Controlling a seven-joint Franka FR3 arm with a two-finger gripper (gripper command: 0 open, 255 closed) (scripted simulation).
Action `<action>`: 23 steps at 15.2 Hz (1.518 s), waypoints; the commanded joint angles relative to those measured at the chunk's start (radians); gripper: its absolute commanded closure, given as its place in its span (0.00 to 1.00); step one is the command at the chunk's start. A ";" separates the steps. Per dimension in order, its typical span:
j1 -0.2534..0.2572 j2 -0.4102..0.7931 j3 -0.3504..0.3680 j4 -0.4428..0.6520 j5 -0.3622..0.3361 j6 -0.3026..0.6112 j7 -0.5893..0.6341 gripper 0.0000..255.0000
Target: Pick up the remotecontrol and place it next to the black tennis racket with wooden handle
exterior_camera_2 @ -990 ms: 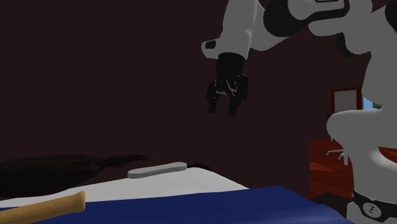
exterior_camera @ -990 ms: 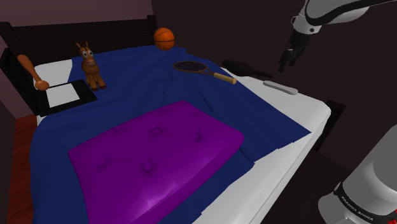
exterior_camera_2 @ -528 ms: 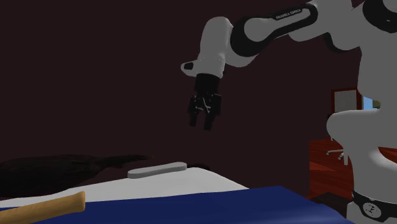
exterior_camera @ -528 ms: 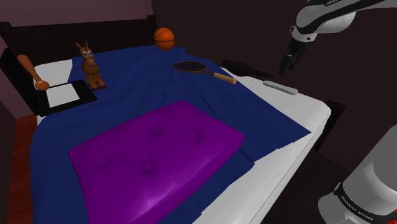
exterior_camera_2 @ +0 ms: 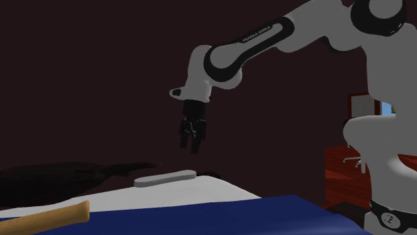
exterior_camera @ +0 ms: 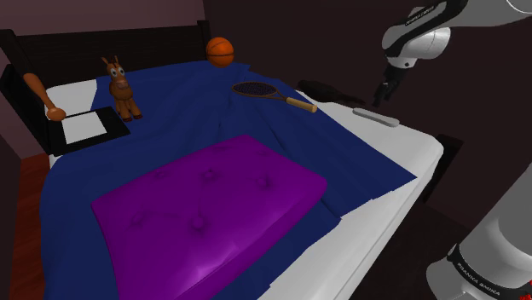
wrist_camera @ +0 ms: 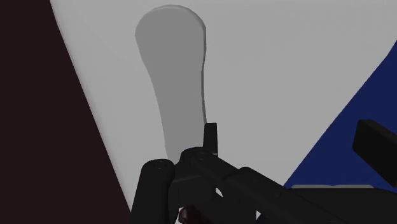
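A wide bed with a white mattress (exterior_camera: pixel 418 152) stands against dark maroon walls (exterior_camera: pixel 290 34) in a dim bedroom, its dark headboard (exterior_camera: pixel 128 47) along the far side. A deep blue bedspread (exterior_camera: pixel 170 141) covers most of the mattress, with a purple tufted pillow (exterior_camera: pixel 213 204) on top. Reddish wooden flooring (exterior_camera: pixel 24 200) shows beside the bed. In the second exterior view, a small bright blue patch (exterior_camera_2: pixel 387 107) glows beside a red-brown framed panel (exterior_camera_2: pixel 364 105).

Dim, even light in all views; the white sheet (wrist_camera: pixel 286 63) and purple pillow (exterior_camera: pixel 213 213) look brightest, the walls (exterior_camera_2: pixel 80 80) murky.
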 commanded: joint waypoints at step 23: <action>-0.178 0.425 0.057 0.289 0.288 0.025 -0.250 0.00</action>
